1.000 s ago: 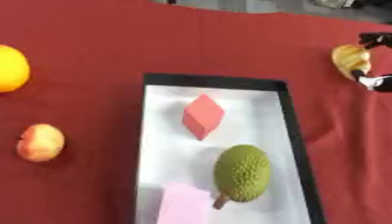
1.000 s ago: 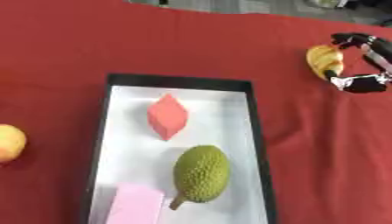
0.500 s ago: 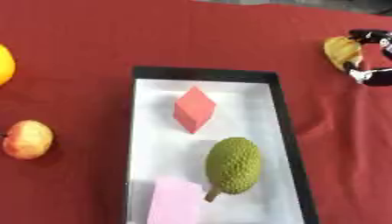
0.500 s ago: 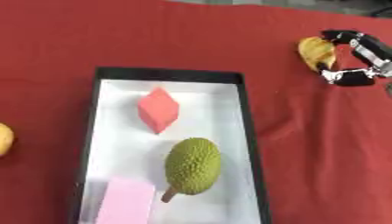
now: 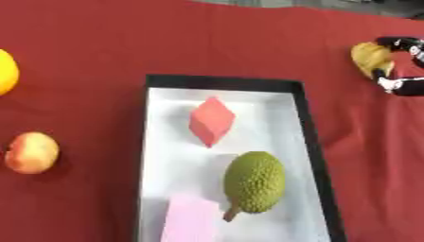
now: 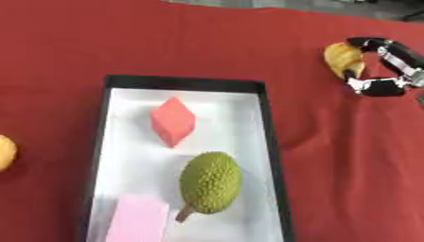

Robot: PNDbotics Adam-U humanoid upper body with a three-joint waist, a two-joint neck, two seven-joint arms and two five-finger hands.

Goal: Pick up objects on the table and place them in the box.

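From my seat I count one box (image 5: 300,124), a black-rimmed tray with a white floor, sitting in the middle of the red cloth (image 5: 99,47) and running off toward six o'clock. Three things lie in it: one red diamond-shaped block (image 5: 211,121) near the twelve o'clock end, one green spiky fruit (image 5: 253,182) with a short stalk below it toward five o'clock, and one pale pink flat block (image 5: 192,222) at the six o'clock end, just beside the fruit's stalk. Outside the box I count three more things on the cloth: one orange-yellow round fruit (image 5: 5,71) cut by the edge at about ten o'clock, one reddish-yellow peach-like fruit (image 5: 31,152) at nine o'clock, well apart from the box wall, and one golden-brown bread roll (image 6: 341,59) out at two o'clock. Only one hand shows, my right hand (image 6: 385,66), coming in from the right edge at two o'clock. Its fingers (image 6: 368,42) are curled over the top of the bread roll, with another black and silver part hooked under its lower right side, so the roll sits within the curl, low over the cloth.
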